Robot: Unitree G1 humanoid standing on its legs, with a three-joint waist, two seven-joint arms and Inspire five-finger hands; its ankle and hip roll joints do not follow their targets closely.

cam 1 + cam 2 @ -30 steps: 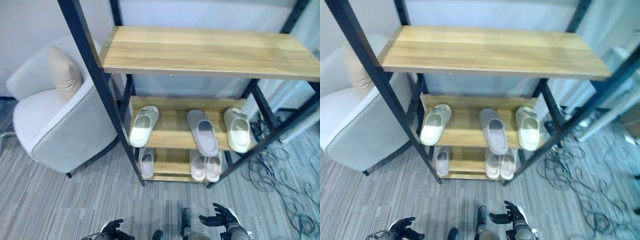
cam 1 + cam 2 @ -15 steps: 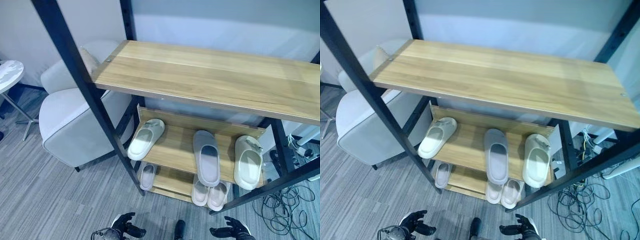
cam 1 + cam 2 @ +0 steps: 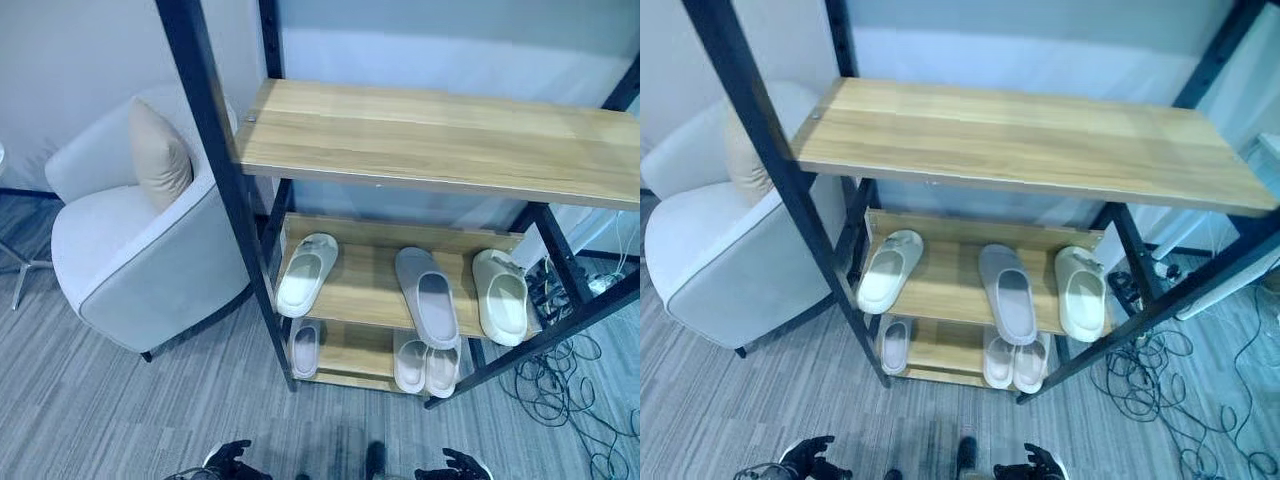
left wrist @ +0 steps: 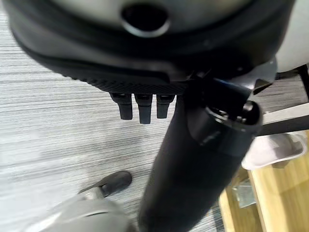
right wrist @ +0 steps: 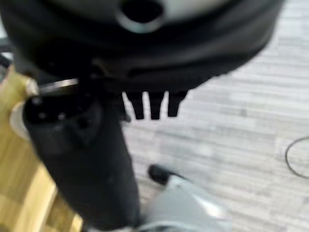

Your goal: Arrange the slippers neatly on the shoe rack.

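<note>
The shoe rack has a black frame (image 3: pixel 222 170) and wooden shelves; its top shelf (image 3: pixel 440 140) is bare. On the middle shelf (image 3: pixel 365 285) lie a cream slipper (image 3: pixel 306 273) at the left, a grey slipper (image 3: pixel 427 297) in the middle and a second cream slipper (image 3: pixel 501 297) at the right. The bottom shelf holds a single pale slipper (image 3: pixel 305 348) at the left and a pale pair (image 3: pixel 425 364) at the right. My left hand (image 3: pixel 228 461) and right hand (image 3: pixel 450 467) hang low over the floor in front of the rack, fingers (image 4: pixel 140 107) relaxed, holding nothing.
A pale grey armchair (image 3: pixel 130 250) with a beige cushion (image 3: pixel 158 155) stands just left of the rack. Loose black cables (image 3: pixel 570 390) lie on the striped grey floor to the rack's right. A wall stands behind the rack.
The camera has shifted, so the rack and armchair sit differently in the picture. The slippers keep their places on the shelves. Both hands show lower at the picture's edge.
</note>
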